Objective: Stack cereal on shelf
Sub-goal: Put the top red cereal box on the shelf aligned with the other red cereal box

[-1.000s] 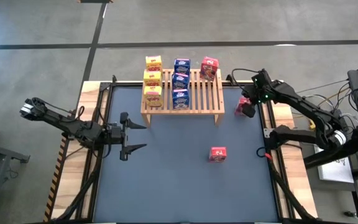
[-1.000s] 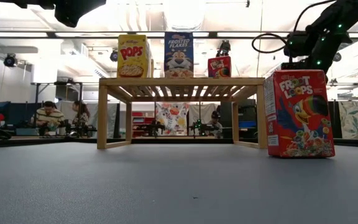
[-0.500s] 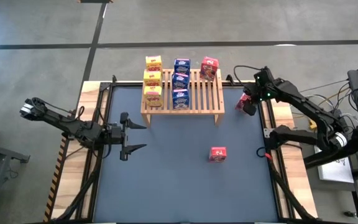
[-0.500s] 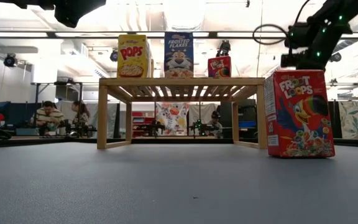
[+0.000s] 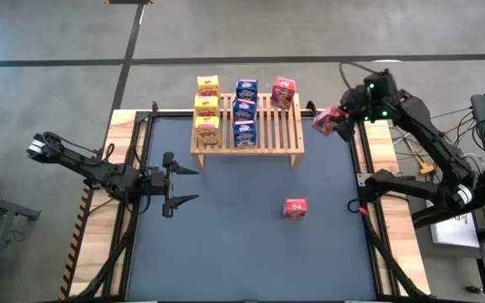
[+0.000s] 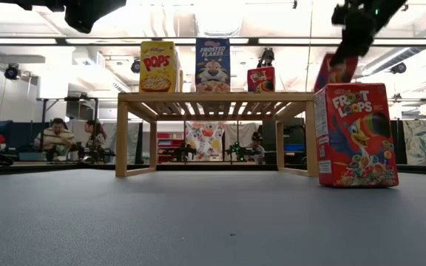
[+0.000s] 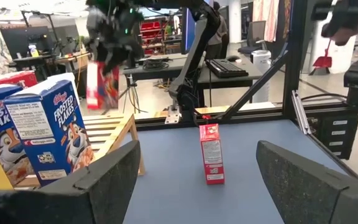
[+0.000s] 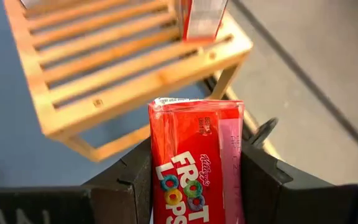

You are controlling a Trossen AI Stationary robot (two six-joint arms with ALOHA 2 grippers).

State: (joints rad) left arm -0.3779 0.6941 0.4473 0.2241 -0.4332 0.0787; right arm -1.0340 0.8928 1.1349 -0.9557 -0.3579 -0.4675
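Note:
The wooden slatted shelf stands at the table's far middle. On it stand three yellow boxes, three blue boxes and one red box at its far right corner. Another red box stands upright on the mat, nearer and to the right. My right gripper is shut on a third red box in the air just right of the shelf's far right corner. My left gripper is open and empty, left of the shelf; its fingers frame the left wrist view. My right gripper pinches the red box by its two opposite sides between its two fingers. It comes from the table's right, slanting down toward the shelf. The box's free end sticks out past the fingertips. The box is lifted clear and tilted.
The table's raised black frame rails run along its left and right sides. Cables lie beside the right arm's base. People sit in the room beyond the table. The blue mat lies bare in front.
My right gripper has risen from low beside the shelf's right leg, carrying the red box up and toward the far edge. The box now hangs above shelf height, tilted, closer to the shelf's far right corner.

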